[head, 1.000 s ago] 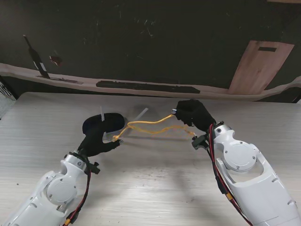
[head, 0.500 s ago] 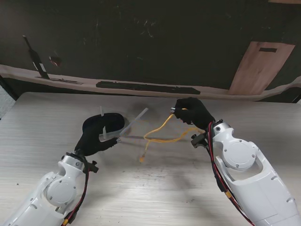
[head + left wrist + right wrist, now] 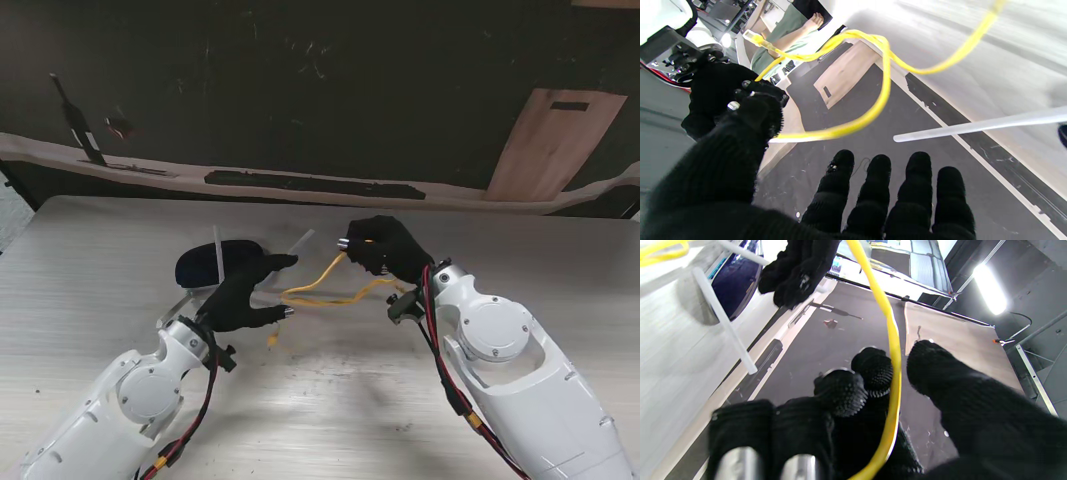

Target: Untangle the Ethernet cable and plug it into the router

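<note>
While the left hand [image 3: 245,297] is seen released with fingers spread, having moved rightward since a moment ago, the yellow Ethernet cable [image 3: 325,293] is draped between both hands. It is gripped farther off by the right hand [image 3: 385,247], now shifted left; the dark router [image 3: 215,260] lies beyond.

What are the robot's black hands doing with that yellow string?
That string is a yellow Ethernet cable. The right hand is shut on it and holds it up off the table, so it hangs in a loose, crossed loop. The left hand is open beside the loop, fingers apart, holding nothing. The dark router with its white antennas sits just past the left hand. The cable isn't plugged in yet.
</note>
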Controlling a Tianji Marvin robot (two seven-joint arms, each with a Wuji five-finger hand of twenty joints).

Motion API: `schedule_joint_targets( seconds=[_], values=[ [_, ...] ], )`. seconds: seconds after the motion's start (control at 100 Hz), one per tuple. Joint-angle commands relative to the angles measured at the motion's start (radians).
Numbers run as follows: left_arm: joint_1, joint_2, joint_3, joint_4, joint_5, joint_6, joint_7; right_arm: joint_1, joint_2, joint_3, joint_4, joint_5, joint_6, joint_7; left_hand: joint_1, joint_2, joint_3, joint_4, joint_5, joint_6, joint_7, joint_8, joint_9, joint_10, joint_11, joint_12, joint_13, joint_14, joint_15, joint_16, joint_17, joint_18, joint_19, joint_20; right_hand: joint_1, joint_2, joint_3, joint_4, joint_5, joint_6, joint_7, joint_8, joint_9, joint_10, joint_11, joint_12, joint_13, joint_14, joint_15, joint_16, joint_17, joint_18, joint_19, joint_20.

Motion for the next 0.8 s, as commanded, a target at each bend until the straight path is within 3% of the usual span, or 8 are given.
schedule_joint_targets(
  seconds=[0.0, 0.08, 0.18, 0.25, 0.34, 0.41, 0.51, 0.79],
  values=[
    [-0.012, -0.011, 0.015, 0.002, -0.011, 0.006, -0.016, 0.007, -0.011, -0.014, -0.006, 0.005, 0.004, 0.019, 0.024, -0.001, 0.035, 0.009, -0.033, 0.003, 0.009, -0.005, -0.013, 0.015, 0.026, -0.006, 0.003, -0.021, 0.043, 0.008, 0.019, -0.038, 0.063, 0.022, -0.020, 0.005, 0.007, -0.011, 0.012, 0.003, 0.044, -0.007, 0.169, 0.131, 0.193, 0.011, -0.037, -0.137, 0.031, 0.020, 0.037, -0.077, 0.231, 0.012],
    [-0.025, -0.023, 0.039, 0.015, -0.009, 0.017, 0.021, 0.017, -0.015, -0.030, -0.004, 0.029, 0.009, 0.019, 0.050, -0.014, 0.097, 0.013, -0.005, -0.001, 0.055, 0.018, 0.029, 0.007, 0.067, 0.018, 0.069, -0.004, 0.115, 0.041, 0.078, -0.011, 0.162, 0.068, -0.021, 0.004, 0.007, -0.011, 0.012, 0.003, 0.044, -0.007, 0.169, 0.131, 0.193, 0.011, -0.037, -0.136, 0.031, 0.020, 0.037, -0.077, 0.231, 0.012],
    [-0.040, -0.054, 0.073, 0.040, 0.002, 0.033, 0.150, 0.029, -0.019, -0.049, 0.001, 0.048, 0.011, 0.017, 0.206, 0.050, 0.178, 0.016, 0.162, -0.047, 0.276, 0.133, 0.305, -0.034, 0.219, 0.101, 0.385, -0.005, 0.361, 0.157, 0.373, 0.070, 0.476, 0.197, -0.020, 0.003, 0.008, -0.011, 0.012, 0.003, 0.044, -0.007, 0.169, 0.131, 0.193, 0.011, -0.037, -0.136, 0.031, 0.020, 0.037, -0.077, 0.231, 0.012],
    [-0.048, -0.081, 0.090, 0.060, -0.010, 0.032, 0.233, 0.035, -0.020, -0.058, 0.004, 0.062, 0.016, 0.022, 0.479, 0.059, -0.045, -0.022, 0.265, -0.109, 0.516, 0.160, 0.543, -0.040, 0.232, 0.240, 0.549, 0.006, 0.493, 0.207, 0.550, 0.135, 0.639, 0.206, -0.021, 0.004, 0.008, -0.011, 0.012, 0.003, 0.044, -0.008, 0.169, 0.131, 0.193, 0.011, -0.037, -0.137, 0.031, 0.020, 0.038, -0.077, 0.231, 0.012],
    [-0.053, -0.107, 0.099, 0.076, -0.051, 0.012, 0.297, 0.041, -0.020, -0.067, 0.008, 0.074, 0.029, 0.035, 0.575, 0.111, -0.140, -0.018, 0.308, -0.135, 0.644, 0.158, 0.651, -0.032, 0.295, 0.284, 0.678, 0.020, 0.650, 0.275, 0.739, 0.176, 0.832, 0.207, -0.022, 0.006, 0.008, -0.011, 0.011, 0.001, 0.044, -0.008, 0.169, 0.131, 0.193, 0.011, -0.037, -0.136, 0.030, 0.019, 0.037, -0.077, 0.231, 0.011],
    [-0.044, -0.108, 0.091, 0.064, -0.094, 0.010, 0.278, 0.044, -0.021, -0.077, 0.016, 0.073, 0.040, 0.035, 0.572, 0.133, -0.177, -0.018, 0.305, -0.155, 0.654, 0.158, 0.665, -0.012, 0.480, 0.266, 0.872, 0.003, 0.945, 0.344, 1.016, 0.136, 1.164, 0.127, -0.021, 0.005, 0.006, -0.013, 0.010, -0.004, 0.042, -0.009, 0.169, 0.131, 0.193, 0.011, -0.037, -0.135, 0.029, 0.019, 0.037, -0.076, 0.231, 0.010],
    [-0.026, -0.098, 0.071, 0.041, -0.145, 0.008, 0.220, 0.042, -0.026, -0.088, 0.025, 0.083, 0.066, 0.027, 0.553, 0.150, -0.193, -0.019, 0.298, -0.168, 0.654, 0.159, 0.688, -0.006, 0.613, 0.307, 0.975, -0.065, 1.211, 0.397, 1.083, -0.073, 1.492, 0.192, -0.018, 0.006, 0.003, -0.017, 0.008, -0.006, 0.040, -0.012, 0.168, 0.136, 0.184, 0.008, -0.037, -0.129, 0.027, 0.016, 0.036, -0.072, 0.231, 0.005],
    [0.013, -0.107, 0.032, 0.003, -0.084, 0.058, 0.311, 0.042, -0.011, -0.076, 0.038, 0.171, 0.192, 0.160, 0.539, 0.163, -0.215, -0.013, 0.287, -0.146, 0.658, 0.165, 0.733, -0.009, 0.699, 0.364, 0.975, -0.023, 1.336, 0.407, 1.099, -0.109, 1.539, 0.357, 0.054, -0.103, -0.023, -0.092, -0.109, -0.036, 0.023, -0.159, 0.107, 0.168, 0.124, 0.021, -0.037, -0.125, 0.006, -0.057, 0.031, -0.073, 0.230, -0.086]
  ],
)
